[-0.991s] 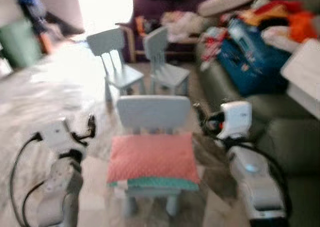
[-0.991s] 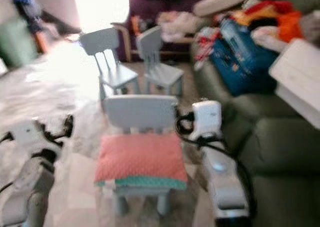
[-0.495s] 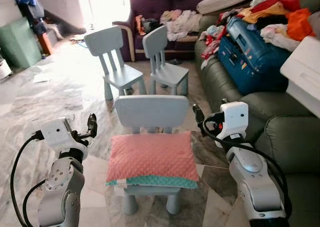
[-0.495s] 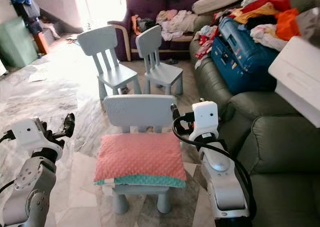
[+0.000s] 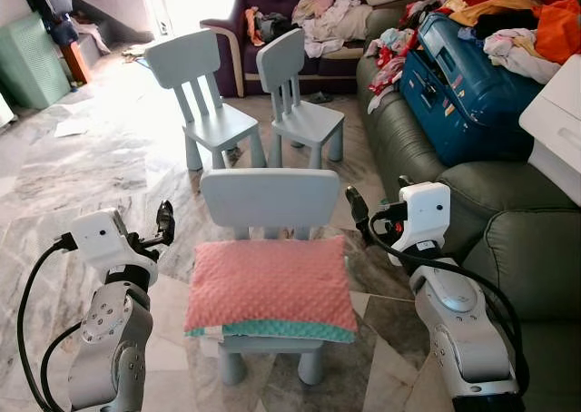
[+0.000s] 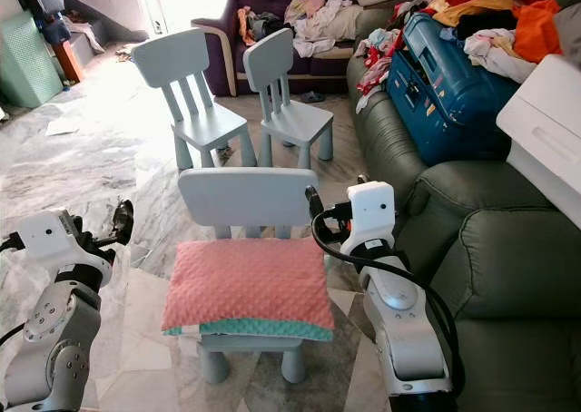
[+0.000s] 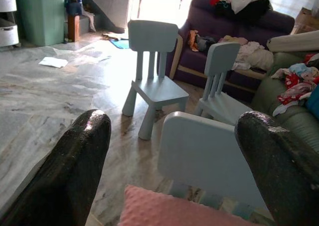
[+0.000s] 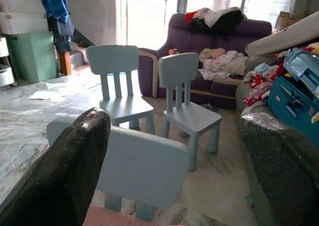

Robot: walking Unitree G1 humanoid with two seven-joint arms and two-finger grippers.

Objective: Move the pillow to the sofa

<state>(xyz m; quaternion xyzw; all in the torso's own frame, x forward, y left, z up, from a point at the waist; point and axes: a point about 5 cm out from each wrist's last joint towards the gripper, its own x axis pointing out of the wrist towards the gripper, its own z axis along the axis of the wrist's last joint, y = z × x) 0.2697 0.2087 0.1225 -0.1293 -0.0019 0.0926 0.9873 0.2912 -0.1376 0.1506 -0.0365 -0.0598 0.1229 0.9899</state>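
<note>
pillow (image 5: 270, 283) flat, lengthwise (left-right)

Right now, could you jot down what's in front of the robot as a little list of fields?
pillow: pink pillow lying on the nearest small chair
left end effector: open, beside the chair's left side, not touching
right end effector: open, beside the chair's right side
sofa: green sofa to the right, piled with a blue suitcase and clothes

Home living room, sofas (image 5: 454, 185), small chairs (image 5: 204, 94)
</note>
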